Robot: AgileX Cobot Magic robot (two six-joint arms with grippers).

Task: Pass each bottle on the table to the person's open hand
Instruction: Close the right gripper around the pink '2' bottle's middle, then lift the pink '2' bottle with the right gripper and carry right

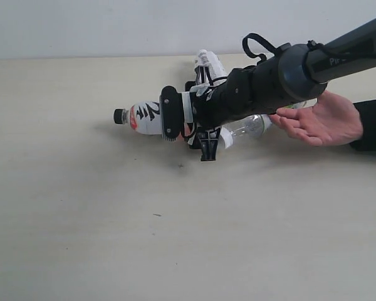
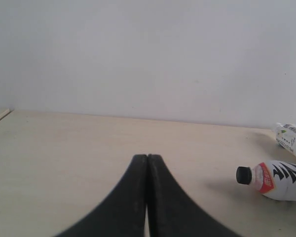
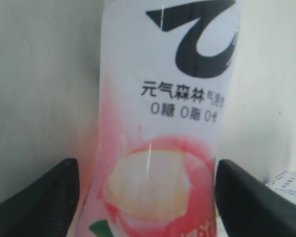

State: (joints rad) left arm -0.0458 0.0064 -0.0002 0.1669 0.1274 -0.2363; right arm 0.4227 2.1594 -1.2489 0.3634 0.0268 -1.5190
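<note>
On the beige table (image 1: pixel 81 238), mid-frame, my right pincer (image 3: pixel 145 195) sits spread around the black-capped bottle (image 1: pixel 147 118); my left pincer (image 2: pixel 147 197) is pressed together.

The black-capped bottle (image 1: pixel 143 118) lies on its side mid-table (image 1: pixel 81 219), cap pointing left, its pink-white label bearing black script. A white-capped bottle (image 1: pixel 208 63) lies just beyond it. The person's open hand (image 1: pixel 323 122) is palm-up at the right, with a clear bottle (image 1: pixel 250 125) just beside its fingertips.
</note>
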